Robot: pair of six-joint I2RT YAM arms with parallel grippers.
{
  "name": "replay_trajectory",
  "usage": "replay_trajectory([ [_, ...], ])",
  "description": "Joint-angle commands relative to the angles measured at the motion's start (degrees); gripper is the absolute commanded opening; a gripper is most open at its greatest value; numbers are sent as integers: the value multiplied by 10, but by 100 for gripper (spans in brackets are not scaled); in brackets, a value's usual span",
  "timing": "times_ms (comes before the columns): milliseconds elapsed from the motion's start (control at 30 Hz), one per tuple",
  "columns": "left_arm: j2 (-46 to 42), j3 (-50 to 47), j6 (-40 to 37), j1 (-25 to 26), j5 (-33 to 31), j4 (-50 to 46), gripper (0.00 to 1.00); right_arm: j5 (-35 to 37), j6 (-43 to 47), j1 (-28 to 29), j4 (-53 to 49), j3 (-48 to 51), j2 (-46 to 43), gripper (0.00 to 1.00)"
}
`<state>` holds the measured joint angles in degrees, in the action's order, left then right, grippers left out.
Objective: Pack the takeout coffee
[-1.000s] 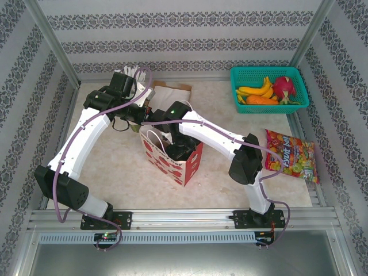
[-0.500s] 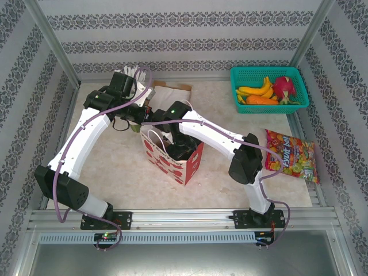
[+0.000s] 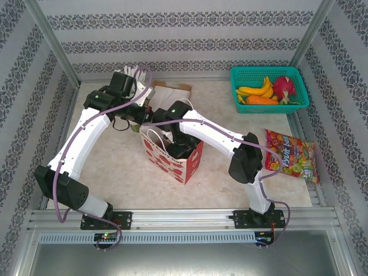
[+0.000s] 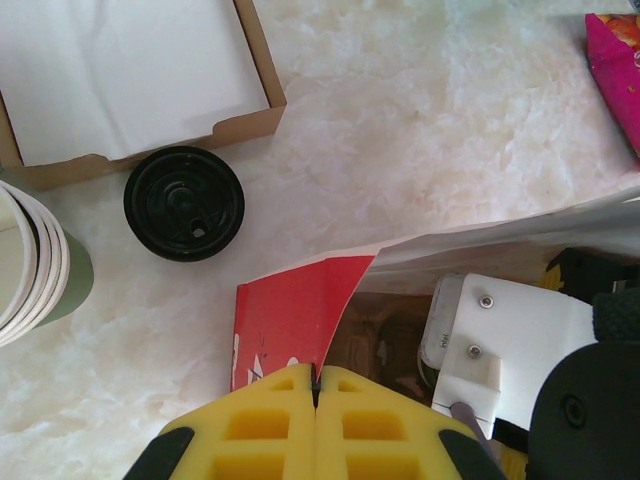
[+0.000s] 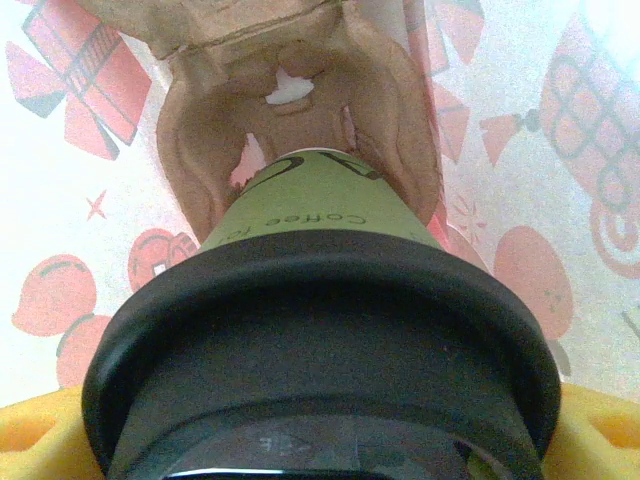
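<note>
The olive-green cup (image 5: pixel 310 205) carries the word "Coffee" in small dark print on its side. A second word beside it is cut off by the black lid (image 5: pixel 320 320). Above it runs part of a large dark curved mark. The white lettering on the colourful snack bag (image 3: pixel 292 155) is too small to read.

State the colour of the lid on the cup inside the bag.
Black round plastic lid on the olive-green paper cup; clearest in the right wrist view.
</note>
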<state>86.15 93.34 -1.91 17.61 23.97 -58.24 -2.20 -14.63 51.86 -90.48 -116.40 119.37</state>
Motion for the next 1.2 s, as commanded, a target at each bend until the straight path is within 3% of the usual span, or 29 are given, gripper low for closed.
replay_trajectory([
  [0,-13,-4,3,-2,14,16,0,14,-6,-6,13,15,-13,68],
  [1167,-16,-11,2,-3,25,18,0,8,-14,-6,64,33,-29,67],
])
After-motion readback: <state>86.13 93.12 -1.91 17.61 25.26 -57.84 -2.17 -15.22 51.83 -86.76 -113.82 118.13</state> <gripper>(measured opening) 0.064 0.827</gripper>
